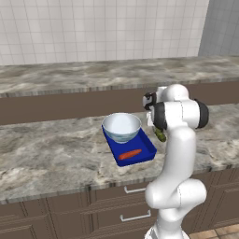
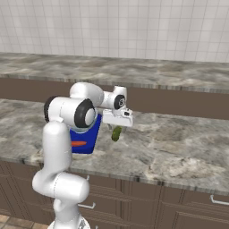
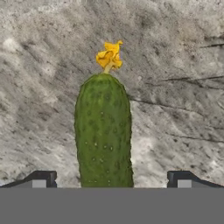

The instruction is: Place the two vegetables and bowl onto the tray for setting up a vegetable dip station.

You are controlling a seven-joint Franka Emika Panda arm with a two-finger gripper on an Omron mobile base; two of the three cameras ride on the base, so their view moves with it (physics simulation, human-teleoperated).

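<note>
The blue tray [image 1: 146, 152] lies on the near counter, and its edge also shows past my arm [image 2: 89, 139]. The white bowl [image 1: 121, 126] stands on the tray's far end. The orange carrot [image 1: 130, 154] lies in its near part [image 2: 78, 143]. The dark green cucumber [image 3: 104, 131], with a yellow flower at its far tip, lies on the counter just right of the tray [image 2: 117, 133], partly hidden behind my arm [image 1: 161, 136]. My gripper [image 3: 111, 179] hangs open right above it [image 2: 117, 125], a fingertip on either side of its near end, holding nothing.
A grey marble counter [image 1: 51, 154] carries everything, with drawers below its front edge. Behind it a raised second counter [image 1: 93, 74] runs along the tiled wall. Bare marble stretches to the right of the cucumber [image 2: 179, 143].
</note>
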